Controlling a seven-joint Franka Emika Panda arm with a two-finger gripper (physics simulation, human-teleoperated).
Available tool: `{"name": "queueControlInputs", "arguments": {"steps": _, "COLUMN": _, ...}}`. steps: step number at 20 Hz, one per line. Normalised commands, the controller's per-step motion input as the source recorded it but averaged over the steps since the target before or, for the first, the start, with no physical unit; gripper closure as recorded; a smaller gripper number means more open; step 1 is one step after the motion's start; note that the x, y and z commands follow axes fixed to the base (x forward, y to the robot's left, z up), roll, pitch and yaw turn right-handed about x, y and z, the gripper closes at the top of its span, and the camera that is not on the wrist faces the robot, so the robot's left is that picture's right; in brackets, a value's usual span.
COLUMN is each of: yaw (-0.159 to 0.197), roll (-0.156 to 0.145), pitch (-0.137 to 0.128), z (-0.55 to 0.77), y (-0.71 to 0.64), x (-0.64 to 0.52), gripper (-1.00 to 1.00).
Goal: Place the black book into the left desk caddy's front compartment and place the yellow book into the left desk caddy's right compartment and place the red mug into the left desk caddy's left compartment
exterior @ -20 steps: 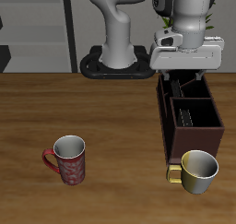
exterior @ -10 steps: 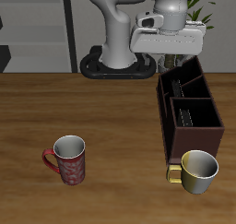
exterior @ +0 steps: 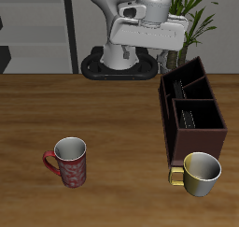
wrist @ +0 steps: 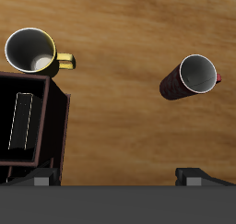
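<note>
We saw the dark red mug with the mottled pinkish pattern (exterior: pixel 69 162) standing upright on the wooden bench (exterior: pixel 112 119) towards its front edge, well apart from the tall dark brown wooden desk caddy (exterior: pixel 191 114). We judged it rigid, fairly light and smooth-walled, so its rim or wall would give the surest hold, the loop handle being thin and awkward.

The claw (wrist: pixel 125 175) was high near the robot's base, and only its two fingertips showed in the wrist view, spread wide with nothing between them.

The wrist view looked straight down and showed what the exterior view barely hinted at: a book with a pale page edge (wrist: pixel 20 121) standing in one caddy cell. It also showed the mug's pale inside (wrist: pixel 198 73). The exterior view alone showed the caddy's three cells; both views showed the glossy cream-yellow mug (exterior: pixel 199 173) just before the caddy's front.
</note>
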Motion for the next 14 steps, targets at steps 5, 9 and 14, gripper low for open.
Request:
{"name": "queueControlInputs", "arguments": {"steps": 5, "yaw": 0.005, "roll": -0.028, "pitch": -0.015, "z": 0.2, "y": -0.32, "x": 0.11, "gripper": -1.0}}
{"name": "queueControlInputs", "arguments": {"steps": 9, "yaw": 0.019, "roll": -0.002, "pitch": -0.02, "z": 0.21, "y": -0.28, "x": 0.21, "gripper": -1.0}}
{"name": "queueControlInputs", "arguments": {"steps": 14, "yaw": 0.013, "roll": -0.021, "pitch": -0.004, "z": 0.06, "y": -0.27, "x": 0.22, "gripper": -1.0}}
